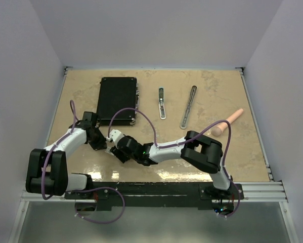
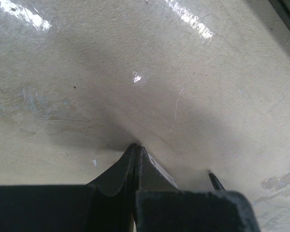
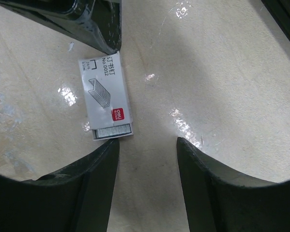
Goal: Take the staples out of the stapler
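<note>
Two slim silver bars lie apart at the back of the table, far from both grippers. A small white staple box [image 3: 105, 94] with a red mark lies flat in front of my right gripper [image 3: 147, 142], which is open; its left fingertip [image 3: 111, 147] sits right at the box's near end. Silvery staples [image 3: 114, 130] show in that open end. My left gripper [image 2: 136, 146] is shut, tips on the table, against the box's far end [image 2: 162, 170]. Its dark fingers [image 3: 94, 24] show in the right wrist view.
A big flat black case [image 1: 118, 100] lies at the back left, just beyond the left arm. A pinkish cylinder [image 1: 227, 122] rests at the right. Both arms meet low over the near-left part of the beige tabletop [image 1: 242, 162], with walls around it.
</note>
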Robot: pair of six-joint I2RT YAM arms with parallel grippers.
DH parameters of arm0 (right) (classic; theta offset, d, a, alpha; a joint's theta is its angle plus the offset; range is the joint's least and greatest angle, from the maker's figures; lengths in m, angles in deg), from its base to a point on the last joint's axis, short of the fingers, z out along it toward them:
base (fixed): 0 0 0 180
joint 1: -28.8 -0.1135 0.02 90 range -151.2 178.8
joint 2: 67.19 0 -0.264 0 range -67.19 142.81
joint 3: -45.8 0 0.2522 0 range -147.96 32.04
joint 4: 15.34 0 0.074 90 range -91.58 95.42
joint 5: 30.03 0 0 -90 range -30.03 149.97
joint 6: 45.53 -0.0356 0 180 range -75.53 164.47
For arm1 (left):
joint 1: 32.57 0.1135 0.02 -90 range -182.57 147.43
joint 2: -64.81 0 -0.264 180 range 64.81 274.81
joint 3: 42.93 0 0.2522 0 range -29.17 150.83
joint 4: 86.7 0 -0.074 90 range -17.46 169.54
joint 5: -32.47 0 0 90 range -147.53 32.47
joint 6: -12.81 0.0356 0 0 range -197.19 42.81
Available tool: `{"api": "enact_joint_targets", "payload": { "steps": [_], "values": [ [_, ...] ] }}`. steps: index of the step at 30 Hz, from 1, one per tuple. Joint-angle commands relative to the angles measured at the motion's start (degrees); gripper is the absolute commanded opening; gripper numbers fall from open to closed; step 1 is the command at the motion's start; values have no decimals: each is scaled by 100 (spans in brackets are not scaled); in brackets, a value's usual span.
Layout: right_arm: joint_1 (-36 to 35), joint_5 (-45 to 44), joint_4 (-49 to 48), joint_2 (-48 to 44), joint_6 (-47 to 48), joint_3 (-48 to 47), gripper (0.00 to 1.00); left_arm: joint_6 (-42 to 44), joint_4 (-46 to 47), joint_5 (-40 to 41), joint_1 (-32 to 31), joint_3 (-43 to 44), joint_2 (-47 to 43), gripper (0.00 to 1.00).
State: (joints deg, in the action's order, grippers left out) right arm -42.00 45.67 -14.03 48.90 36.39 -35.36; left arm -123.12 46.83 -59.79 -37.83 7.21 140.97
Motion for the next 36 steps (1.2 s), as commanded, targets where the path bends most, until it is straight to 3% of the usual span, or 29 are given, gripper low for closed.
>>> {"api": "enact_joint_targets", "payload": {
  "steps": [1, 16, 27, 36],
  "values": [
    [41, -221, -320, 115, -247, -107, 56, -223, -130, -178, 16, -114, -128, 0],
    [128, -679, -495, 230, -994, -54, 56, -697, -306, -231, 16, -325, -567, 0],
    [295, -468, -285, -210, -1064, 350, 55, -882, -904, 938, 16, 106, -550, 0],
    [295, -328, 93, 27, -1415, 78, 55, -838, -588, 359, 16, -157, -550, 0]
  ]
}}
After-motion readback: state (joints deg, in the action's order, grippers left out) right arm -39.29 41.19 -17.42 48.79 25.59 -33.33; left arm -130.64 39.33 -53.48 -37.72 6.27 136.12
